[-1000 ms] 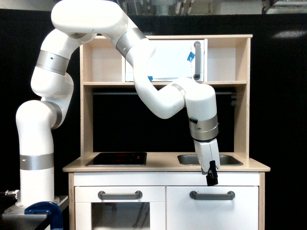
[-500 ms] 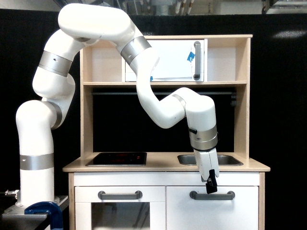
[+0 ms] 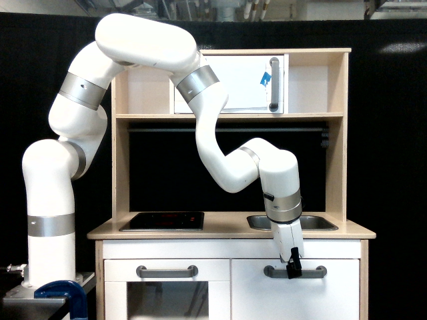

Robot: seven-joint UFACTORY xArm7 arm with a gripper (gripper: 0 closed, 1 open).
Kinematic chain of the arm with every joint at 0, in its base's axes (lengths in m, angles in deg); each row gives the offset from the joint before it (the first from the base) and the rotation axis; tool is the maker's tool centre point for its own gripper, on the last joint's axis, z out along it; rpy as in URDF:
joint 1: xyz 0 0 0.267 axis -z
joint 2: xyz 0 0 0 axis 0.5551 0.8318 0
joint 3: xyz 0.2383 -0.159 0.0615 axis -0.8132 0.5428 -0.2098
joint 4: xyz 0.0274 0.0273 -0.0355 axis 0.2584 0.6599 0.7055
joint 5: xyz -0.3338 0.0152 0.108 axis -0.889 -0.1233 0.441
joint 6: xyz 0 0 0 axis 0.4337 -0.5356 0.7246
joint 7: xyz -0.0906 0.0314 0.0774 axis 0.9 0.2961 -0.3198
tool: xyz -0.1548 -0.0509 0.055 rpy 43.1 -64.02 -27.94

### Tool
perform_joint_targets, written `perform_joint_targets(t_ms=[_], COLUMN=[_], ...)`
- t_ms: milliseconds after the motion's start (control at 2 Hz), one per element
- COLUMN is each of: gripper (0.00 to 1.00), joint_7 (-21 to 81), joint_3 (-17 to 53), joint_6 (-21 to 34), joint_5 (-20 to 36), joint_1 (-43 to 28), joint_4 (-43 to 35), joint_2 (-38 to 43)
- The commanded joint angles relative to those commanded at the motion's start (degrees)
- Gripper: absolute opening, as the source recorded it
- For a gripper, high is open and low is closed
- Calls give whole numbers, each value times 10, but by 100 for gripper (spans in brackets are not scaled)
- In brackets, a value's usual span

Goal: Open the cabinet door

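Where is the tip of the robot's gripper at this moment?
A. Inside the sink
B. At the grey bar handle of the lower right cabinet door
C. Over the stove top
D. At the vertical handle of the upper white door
B: the gripper sits at the level of the grey bar handle on the plain white cabinet door, below the counter edge.

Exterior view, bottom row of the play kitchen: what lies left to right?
Blue clamp → grey bar handle of the windowed oven door → black claw at the grey bar handle of the plain white cabinet door.
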Motion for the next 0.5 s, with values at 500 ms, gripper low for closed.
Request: perform_joint_targets(t_ms=[500], gripper=[100], joint_7=[-15], joint_3=[-23], joint_6=[-21], joint_5=[0], joint_1=[-2], joint_4=[-19], joint_2=[23])
